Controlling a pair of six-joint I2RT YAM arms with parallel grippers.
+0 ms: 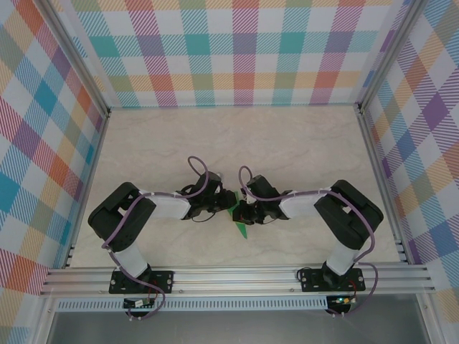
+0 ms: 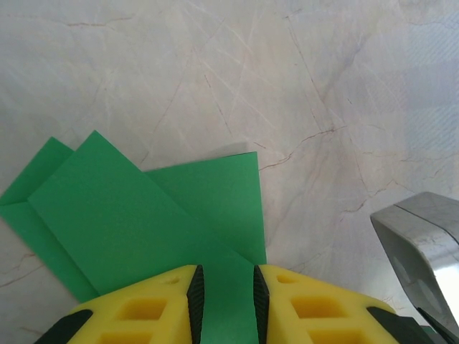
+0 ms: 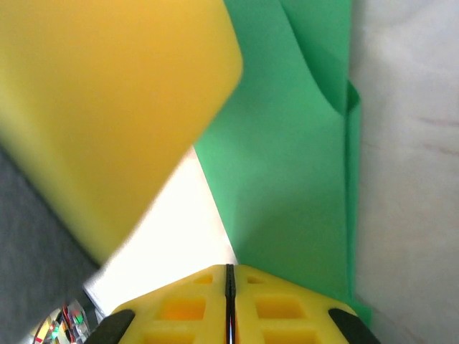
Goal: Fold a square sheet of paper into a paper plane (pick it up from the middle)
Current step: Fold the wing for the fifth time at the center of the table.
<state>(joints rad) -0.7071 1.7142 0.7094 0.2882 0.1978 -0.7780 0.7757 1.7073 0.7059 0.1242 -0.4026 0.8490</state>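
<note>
Green paper (image 2: 143, 215) folded, left claw (image 2: 224, 279) parted over it, right claw (image 3: 229, 276) closed

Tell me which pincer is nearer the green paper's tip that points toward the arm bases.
Right. The right pincer is just beyond the paper tip; the left pincer is farther off, beyond and leftward.

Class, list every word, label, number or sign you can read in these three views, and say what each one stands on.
No readable text anywhere.
Bright-green folded sheet of paper: plain, no print.
Left claw's yellow plastic fingers: no markings.
Small electronics board below the right arm's base: too small to read.
</note>
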